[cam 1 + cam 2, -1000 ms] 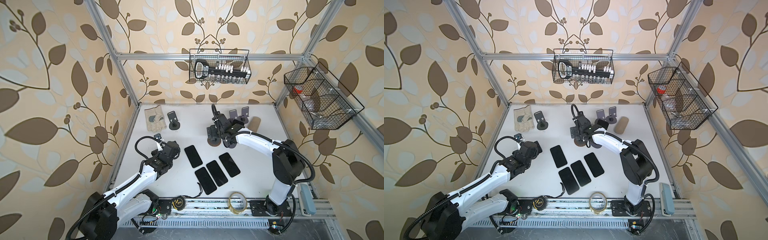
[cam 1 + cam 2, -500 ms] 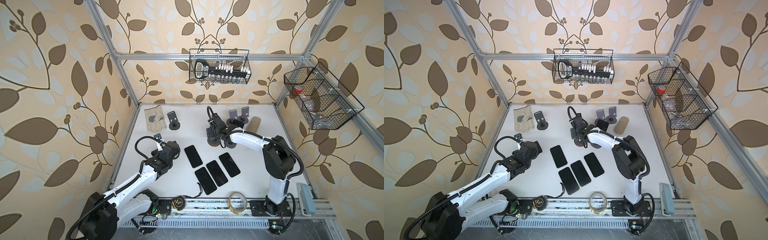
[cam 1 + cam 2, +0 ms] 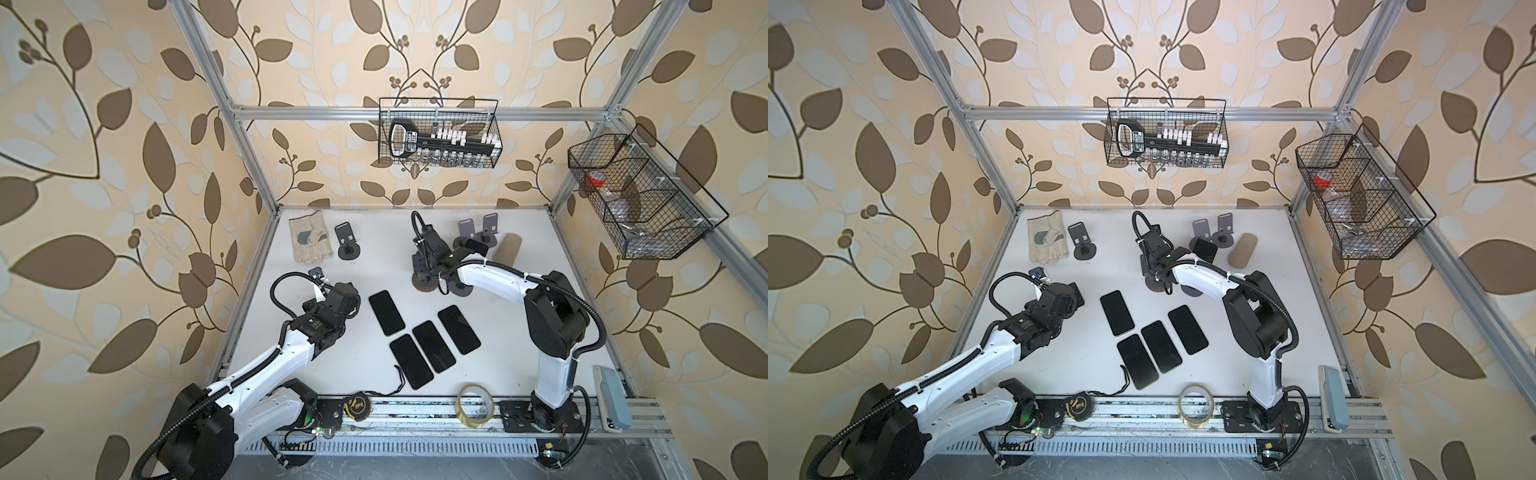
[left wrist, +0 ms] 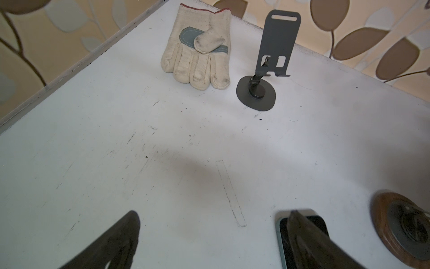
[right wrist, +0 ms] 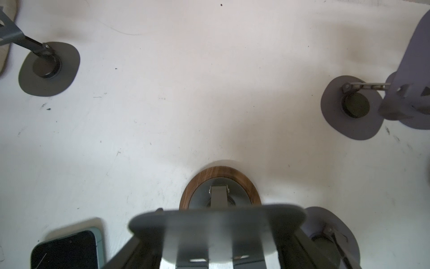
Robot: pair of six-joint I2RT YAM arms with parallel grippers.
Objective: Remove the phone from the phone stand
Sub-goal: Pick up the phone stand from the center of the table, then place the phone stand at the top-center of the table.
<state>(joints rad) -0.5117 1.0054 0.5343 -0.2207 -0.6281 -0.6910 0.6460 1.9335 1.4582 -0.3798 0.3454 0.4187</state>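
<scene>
Ana: What's closest to us?

Ben: The left gripper (image 4: 213, 212). It is wide open, holds nothing, and hangs low over the worktop (image 4: 162, 151) next to the flat phones (image 3: 433, 346). No trouble there.

Ana: And the right gripper (image 5: 220, 242)?

Ben: It is down over the wood-ring stand (image 5: 220, 186). Its fingers are on both sides of a grey flat piece (image 5: 218, 221). I can't tell if they pinch it. That piece is the stand's own plate, not a phone's back.

Ana: So where is the phone?

Ben: A dark phone (image 3: 1204, 249) leans on a stand just past the right arm. If one sits on the wood-ring stand too, the gripper hides it.

Ana: What could go wrong?

Ben: If it pulls up, the whole stand may come along or tip over. A thin hold on the top edge could let the stand slip and drop onto the flat phones. And the purple stand (image 5: 325, 221) is just beside it, so a bump could knock that one and shake the leaning phone off.
</scene>
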